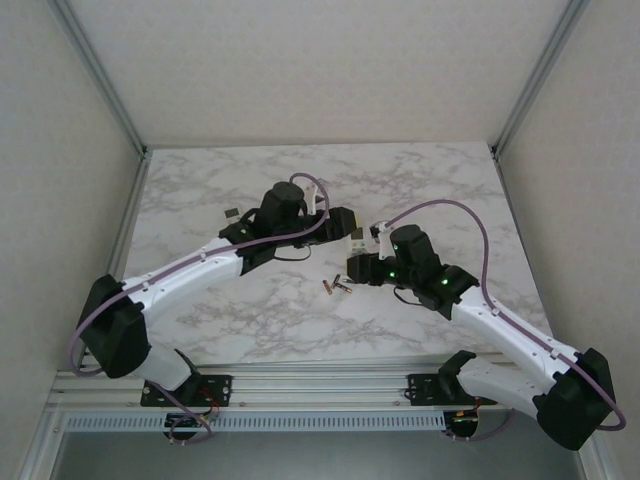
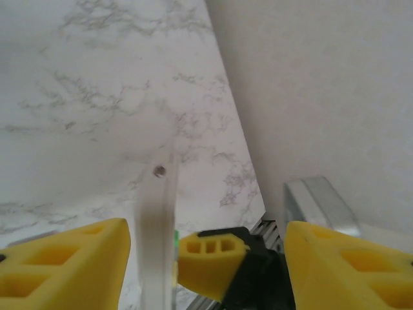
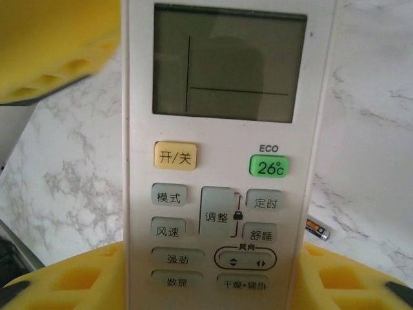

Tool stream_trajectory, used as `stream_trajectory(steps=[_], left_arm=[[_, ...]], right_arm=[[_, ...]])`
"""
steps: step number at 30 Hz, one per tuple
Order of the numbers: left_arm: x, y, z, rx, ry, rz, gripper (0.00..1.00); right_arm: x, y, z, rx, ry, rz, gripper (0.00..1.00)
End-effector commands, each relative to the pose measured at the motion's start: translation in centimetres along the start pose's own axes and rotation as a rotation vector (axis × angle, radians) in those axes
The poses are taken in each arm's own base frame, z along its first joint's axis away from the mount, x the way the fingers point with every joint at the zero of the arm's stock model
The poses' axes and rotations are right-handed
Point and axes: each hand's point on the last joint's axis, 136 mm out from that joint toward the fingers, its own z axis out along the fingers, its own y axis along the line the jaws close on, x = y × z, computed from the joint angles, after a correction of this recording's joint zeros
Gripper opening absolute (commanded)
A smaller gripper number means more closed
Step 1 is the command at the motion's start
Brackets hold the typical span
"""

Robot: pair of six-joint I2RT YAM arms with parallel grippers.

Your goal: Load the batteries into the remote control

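White hard-plastic remote control: judged light, stiff, slick. Right gripper pinches its long edges. Left gripper stands spread, with a pale thin edge between its fingers. Batteries lie loose on the marbled table, at 7 o'clock of the right gripper in the top view. They are small and likely to roll, so take them mid-barrel.
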Motion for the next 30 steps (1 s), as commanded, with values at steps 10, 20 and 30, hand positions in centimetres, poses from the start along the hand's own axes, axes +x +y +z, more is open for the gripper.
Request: stream_trajectory(steps=[10,20,30], left_arm=[[1.1,1.9,2.0,-0.121,0.019,-0.151,0.19],[-1.7,6.5,-0.8,-0.440,-0.193,-0.366,0.11],[-2.5,7.3,-2.6,-0.491,-0.271,-0.498,0.13]], right_arm=[[-0.9,2.6,0.3,-0.068,-0.027,-0.125,0.46],[-4.4,2.0,-2.1,0.209,-0.238,-0.466,0.71],[-3.7,5.7,-1.2,0.216,-0.531,-1.082,0.71]])
